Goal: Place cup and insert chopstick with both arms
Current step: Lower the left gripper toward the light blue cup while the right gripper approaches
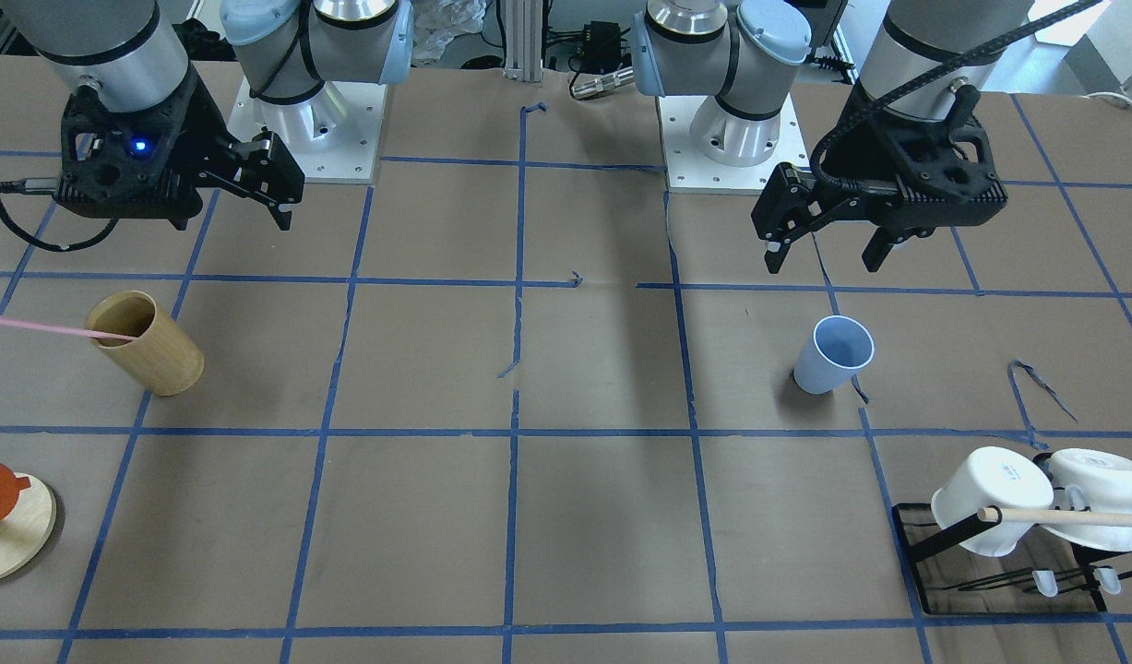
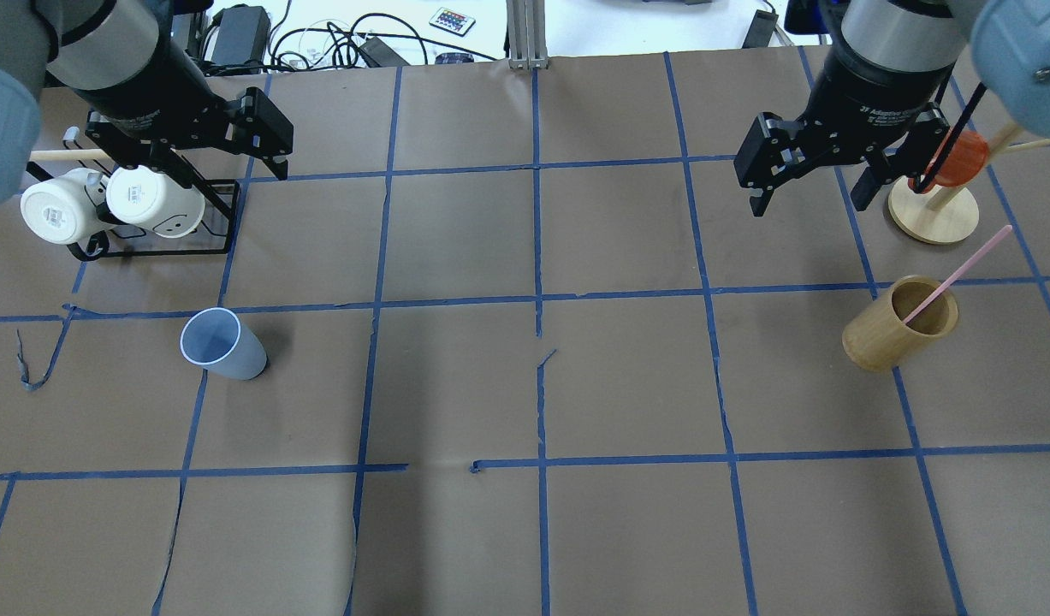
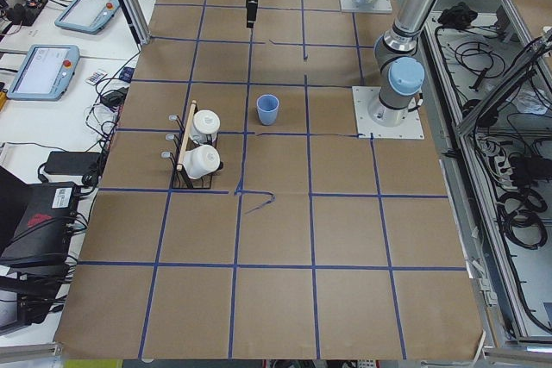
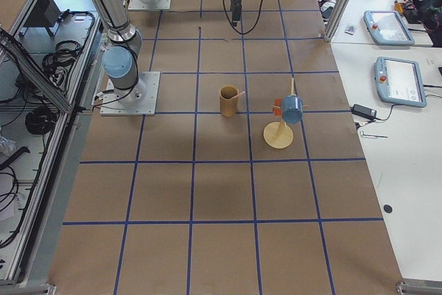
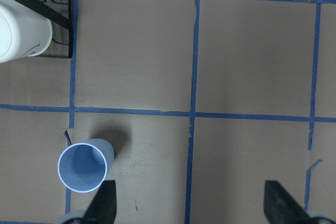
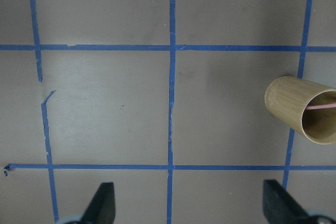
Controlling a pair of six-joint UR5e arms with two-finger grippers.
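From my station I see the left gripper (image 1: 824, 258) hanging above the table (image 2: 525, 385), its jaws released with nothing between them. The right gripper (image 2: 809, 205) hangs on the other side, its jaws spread too and bare.

The blue cup (image 2: 221, 344) stands upright, mouth up, on the left arm's side. It is near the black mug rack (image 2: 161, 252), which carries two white mugs (image 2: 62, 210). In my left wrist view the blue cup sits just ahead of one jaw, apart from it.

The pink chopstick (image 2: 957, 274) leans inside the bamboo cup (image 2: 884, 338). That cup stands on the right arm's side, near a wooden stand (image 2: 934, 218). The two cups are well apart.
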